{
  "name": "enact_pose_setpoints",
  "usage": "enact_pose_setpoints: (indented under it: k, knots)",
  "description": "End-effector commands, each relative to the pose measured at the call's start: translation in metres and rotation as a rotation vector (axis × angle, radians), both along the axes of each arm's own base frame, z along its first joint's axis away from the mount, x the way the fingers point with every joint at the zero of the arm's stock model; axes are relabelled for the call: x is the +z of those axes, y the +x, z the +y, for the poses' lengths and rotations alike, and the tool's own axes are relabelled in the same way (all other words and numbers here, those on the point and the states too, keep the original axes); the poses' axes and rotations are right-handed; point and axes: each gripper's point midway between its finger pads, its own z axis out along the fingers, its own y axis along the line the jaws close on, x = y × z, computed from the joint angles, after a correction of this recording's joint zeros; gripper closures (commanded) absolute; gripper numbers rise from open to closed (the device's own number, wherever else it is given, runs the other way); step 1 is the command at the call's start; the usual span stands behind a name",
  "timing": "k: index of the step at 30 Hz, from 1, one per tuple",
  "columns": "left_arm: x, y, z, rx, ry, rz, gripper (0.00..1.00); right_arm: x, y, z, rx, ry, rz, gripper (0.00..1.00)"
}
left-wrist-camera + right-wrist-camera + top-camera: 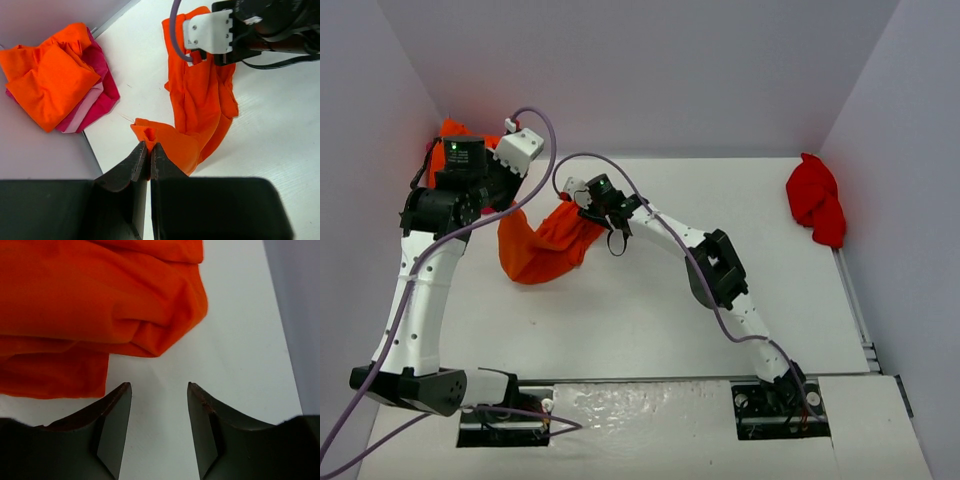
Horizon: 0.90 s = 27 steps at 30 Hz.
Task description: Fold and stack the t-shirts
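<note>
Left wrist view has the left gripper point(150, 146) pinched tight on a bunched corner of the orange t-shirt point(200, 105), which trails in a rumpled strip across the table point(280, 130), near the folded stack point(50, 80) in the corner. I'd reckon it's light, limp cloth that sags wherever it isn't held, so it is best taken at a hem or shoulder edge. The right gripper point(159, 405) stands half apart over bare table, gripping nothing, the shirt's rolled fold just ahead.

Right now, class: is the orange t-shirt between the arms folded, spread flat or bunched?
Bunched: the orange t-shirt is rumpled in loose ridges, one edge pinched by the left gripper.
</note>
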Motion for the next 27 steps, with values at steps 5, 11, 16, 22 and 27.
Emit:
enact_pose_setpoints:
  k: [5,11,16,22,27]
  knots:
    - [0.015,-0.014,0.0,-0.017,-0.033,-0.033,1.0,-0.021,-0.016,0.039,0.199,0.087,0.143,0.56]
    - [0.009,-0.016,0.002,-0.021,-0.018,-0.025,1.0,-0.058,-0.083,0.0,0.29,-0.082,0.389,0.6]
    - [0.009,-0.018,0.004,-0.021,0.0,-0.031,1.0,-0.078,-0.158,-0.08,0.321,-0.284,0.626,0.63]
    - [0.015,-0.021,0.008,-0.029,0.027,-0.04,1.0,-0.062,-0.272,-0.178,0.46,-0.5,0.923,0.61]
    - [0.02,-0.025,0.009,-0.055,0.052,-0.039,1.0,-0.021,-0.3,-0.217,0.474,-0.576,0.913,0.38]
